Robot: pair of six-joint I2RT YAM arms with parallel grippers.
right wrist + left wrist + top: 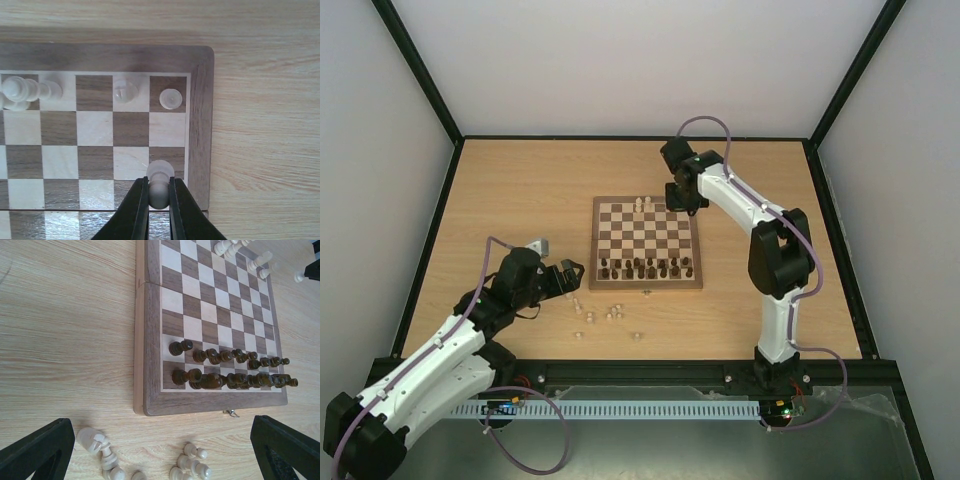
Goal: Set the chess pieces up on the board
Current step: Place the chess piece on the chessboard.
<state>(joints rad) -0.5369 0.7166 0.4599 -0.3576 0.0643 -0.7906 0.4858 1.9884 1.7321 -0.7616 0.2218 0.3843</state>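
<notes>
The board (645,243) lies mid-table, its two near rows filled with dark pieces (230,371). A few pale chess pieces (126,92) stand on its far row. My right gripper (159,181) hangs over the board's far right corner (688,203), shut on a pale pawn (160,171) that is held upright over a square beside the border. My left gripper (162,442) is open just in front of the board's near left corner (567,276). Between its fingers (42,447) several pale chess pieces (102,447) lie tipped on the table.
More pale pieces (610,315) are scattered on the table in front of the board. A small metal clasp (230,412) sits on the board's near edge. Black frame posts and pale walls bound the table (500,190).
</notes>
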